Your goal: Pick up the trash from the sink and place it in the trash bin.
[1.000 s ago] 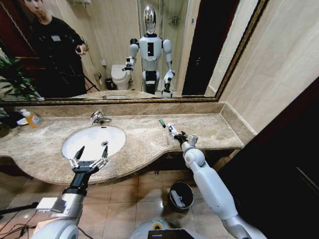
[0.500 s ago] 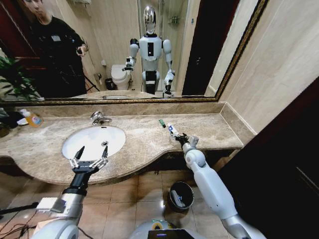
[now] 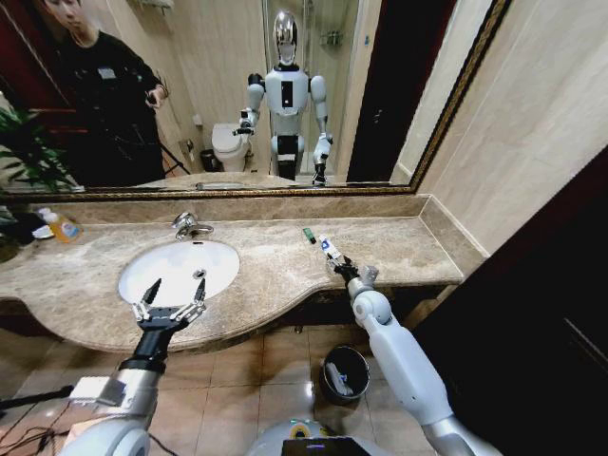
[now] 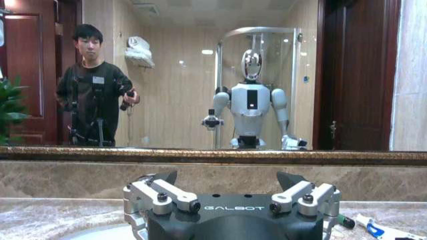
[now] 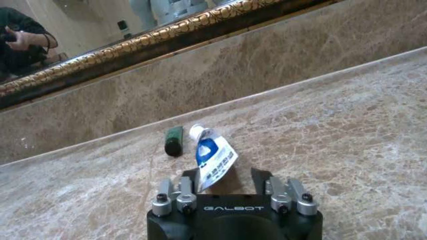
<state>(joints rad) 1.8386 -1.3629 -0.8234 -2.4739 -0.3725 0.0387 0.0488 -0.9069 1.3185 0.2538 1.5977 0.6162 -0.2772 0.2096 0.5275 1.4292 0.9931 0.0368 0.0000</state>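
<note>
My right gripper (image 3: 338, 265) is over the marble counter to the right of the sink (image 3: 142, 275). It is closing on the flat end of a white tube with blue marks (image 3: 326, 247). In the right wrist view the tube (image 5: 213, 157) stands tilted between the fingers (image 5: 189, 181), cap end pointing toward the mirror. A tiny dark-green piece (image 5: 174, 140) lies on the counter just beyond it, also seen in the head view (image 3: 309, 235). My left gripper (image 3: 169, 296) hangs open at the sink's front rim. The trash bin (image 3: 344, 372) stands on the floor below the counter.
A chrome tap (image 3: 190, 225) sits behind the basin. A yellow-orange bottle (image 3: 62, 226) stands at the far left of the counter by a plant (image 3: 24, 152). A mirror covers the back wall above a marble backsplash (image 3: 285, 206). The side wall closes the counter's right end.
My right gripper has lowered a little toward the counter top, with the white tube at its fingertips. The left arm has not moved.
</note>
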